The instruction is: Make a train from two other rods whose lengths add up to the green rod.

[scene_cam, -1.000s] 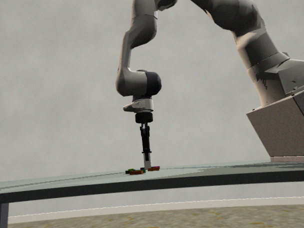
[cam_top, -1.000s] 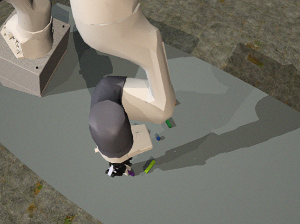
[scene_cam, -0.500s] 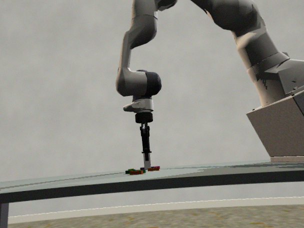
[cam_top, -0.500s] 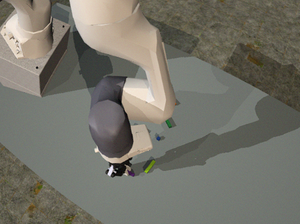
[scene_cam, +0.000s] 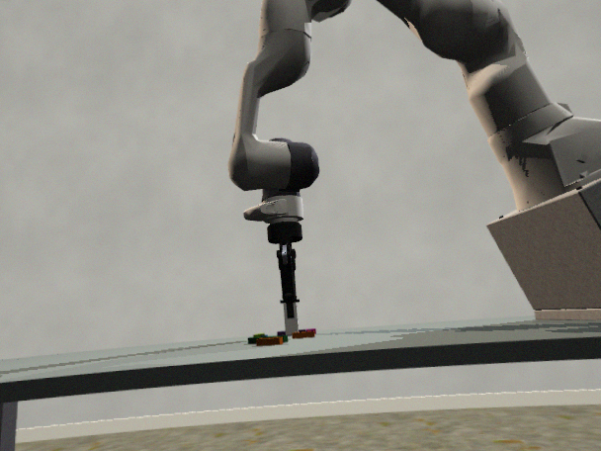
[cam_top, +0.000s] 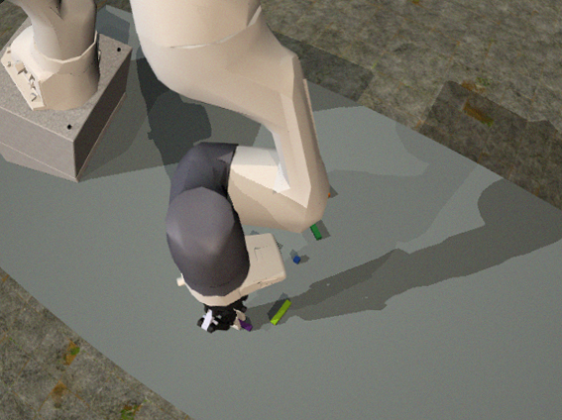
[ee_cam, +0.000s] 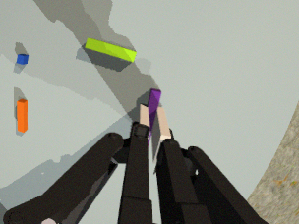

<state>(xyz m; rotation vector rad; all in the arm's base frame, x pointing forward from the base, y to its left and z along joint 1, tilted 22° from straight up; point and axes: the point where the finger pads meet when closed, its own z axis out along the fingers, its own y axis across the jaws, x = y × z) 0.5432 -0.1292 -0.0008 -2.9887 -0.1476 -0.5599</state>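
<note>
Wrist view: the purple rod (cam_top: 246, 325) (scene_cam: 281, 333) (ee_cam: 154, 100) is clamped lengthwise between the jaws, presumably so it can be aligned with the magenta rod (scene_cam: 310, 330), totalling eight.

Table top (cam_top: 417, 373) (scene_cam: 198, 353) (ee_cam: 226, 59): smooth, w/ low sheen, glass- or plastic-like. Table edge (scene_cam: 148, 378): dark, matt, smooth. Arm (cam_top: 210, 74) (scene_cam: 247, 99): smooth hard shell, plastic- or painted-metal-like, soft sheen. Base block (cam_top: 37, 142) (scene_cam: 539, 257): stone-like, fine speckle, matt. Floor (cam_top: 484, 54) (scene_cam: 321, 430) (ee_cam: 282, 169): rough stone look, blotchy, matt. Wall (scene_cam: 124, 148): matt, plaster-like, faint mottling. Gripper (cam_top: 243, 324) (scene_cam: 292, 332) (ee_cam: 149, 117): black linkage, approx. satin, metal vs. plastic unclear; pale pads, matt. Lime rod (cam_top: 281, 312) (ee_cam: 110, 49), purple rod (cam_top: 246, 325) (ee_cam: 154, 100): plain matt faces, matl. unclear.
</note>
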